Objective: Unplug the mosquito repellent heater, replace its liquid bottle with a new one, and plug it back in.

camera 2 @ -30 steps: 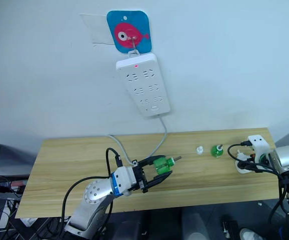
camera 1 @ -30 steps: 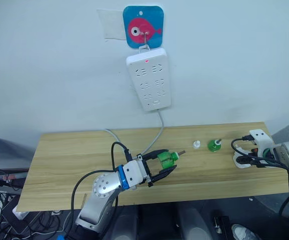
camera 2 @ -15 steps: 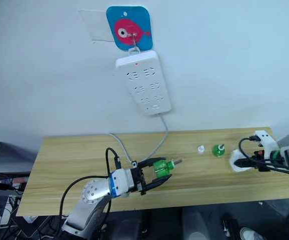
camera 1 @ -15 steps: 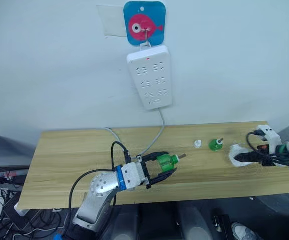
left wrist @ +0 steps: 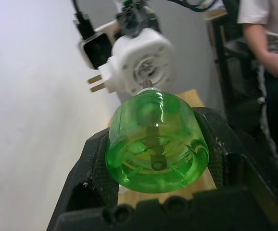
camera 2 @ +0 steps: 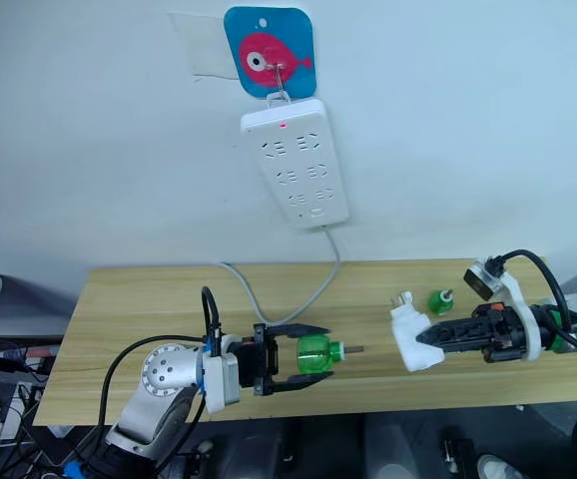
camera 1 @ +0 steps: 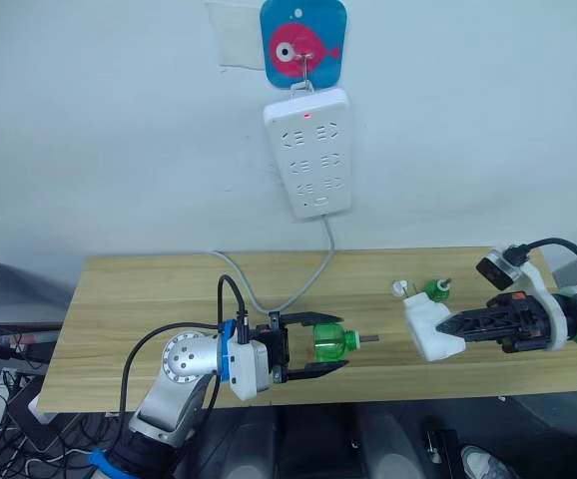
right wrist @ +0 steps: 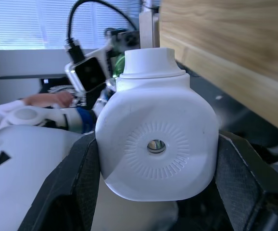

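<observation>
- The left gripper [camera 1: 320, 344] is clamped on a green liquid bottle [camera 1: 332, 340], holding it on its side above the front part of the desk [camera 1: 139, 299], with the bottle's thin wick pointing toward the robot's right.
- The right gripper [camera 1: 446, 328] holds the mosquito repellent heater [camera 1: 427, 329] between its two black fingers, lifted off the desk and unplugged (its two metal prongs stick out free).
- Heater and green liquid bottle face each other across a small gap; in the left wrist view the heater's round opening sits just past the wick tip.
- A second green bottle [camera 1: 434, 290] and a small white cap [camera 1: 399, 288] stand on the desk behind the heater.
- A white power strip [camera 1: 308, 152] hangs on the wall from a blue fish hook [camera 1: 302, 44], its red light on and its cable [camera 1: 313, 269] running down to the desk.
</observation>
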